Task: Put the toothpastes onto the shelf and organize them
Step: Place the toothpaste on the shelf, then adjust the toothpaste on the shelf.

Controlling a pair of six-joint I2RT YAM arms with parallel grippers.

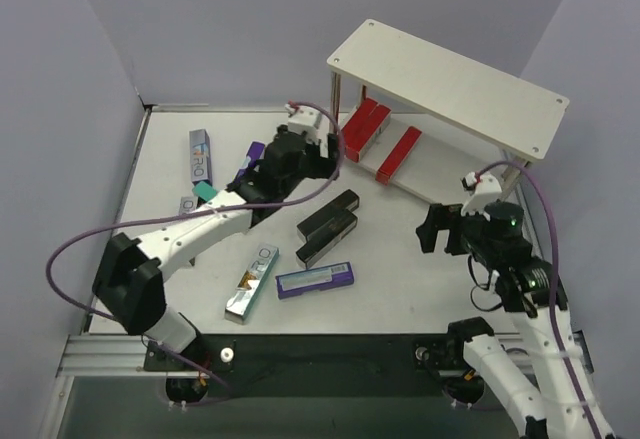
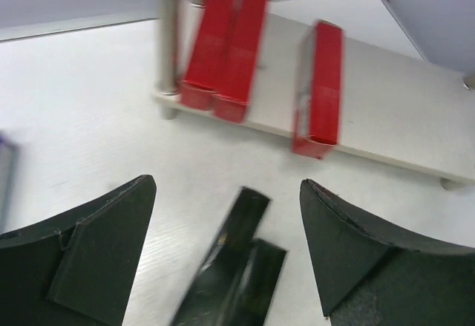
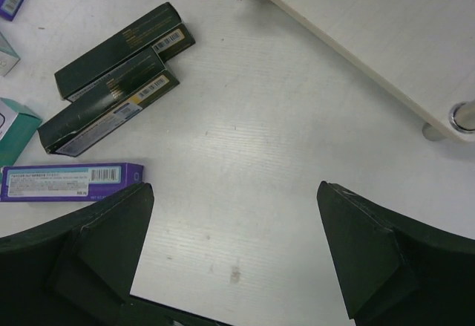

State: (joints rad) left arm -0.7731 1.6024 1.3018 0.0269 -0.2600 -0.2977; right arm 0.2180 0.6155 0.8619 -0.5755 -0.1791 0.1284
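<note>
Metal leg (image 2: 169,36) fronts red cartons (image 2: 223,44), long axes running into shelf (image 2: 386,129); black cartons (image 2: 234,266) diagonal below; left gripper's fingers apart.

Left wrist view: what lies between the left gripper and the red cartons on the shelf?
Left wrist view: two black cartons beneath the open left gripper, then bare table up to the red cartons.
</note>
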